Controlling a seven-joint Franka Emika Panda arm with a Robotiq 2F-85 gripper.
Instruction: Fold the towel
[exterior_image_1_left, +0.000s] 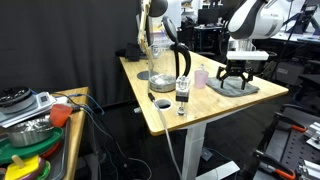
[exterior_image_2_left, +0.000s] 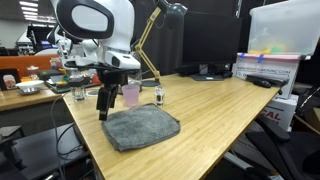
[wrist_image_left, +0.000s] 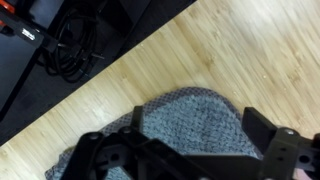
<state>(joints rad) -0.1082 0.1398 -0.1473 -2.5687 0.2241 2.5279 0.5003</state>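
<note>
**Item 1. Towel** (exterior_image_2_left: 142, 128): grey cloth with a knitted look. It lies spread out in a single layer on the bench (exterior_image_2_left: 225, 115), at one end of it and close to the long edge. Its corners are rounded and nothing rests on it. It shows in both exterior views (exterior_image_1_left: 236, 88) and fills the lower middle of the wrist view (wrist_image_left: 190, 120).

**Item 2. Pincer** (exterior_image_2_left: 110, 106): black, two fingers, jaws spread to full width and holding nothing. It hangs from the white arm (exterior_image_2_left: 95, 25) over the towel's side nearest the bench edge, fingers pointing down. In the wrist view both fingers (wrist_image_left: 136, 118) straddle the cloth. Whether the tips touch the cloth cannot be told.

**Item 3. Pink cup** (exterior_image_2_left: 130, 95): upright on the bench, just beyond the towel and clear of it.

**Item 4. Small bottle** (exterior_image_1_left: 182, 95): upright, near the long bench edge, well apart from the towel.

**Item 5. Glass jug** (exterior_image_1_left: 180, 62): upright, mid-bench.

**Item 6. Cables** (wrist_image_left: 68, 52): black, coiled on the dark floor past the bench edge.
</note>
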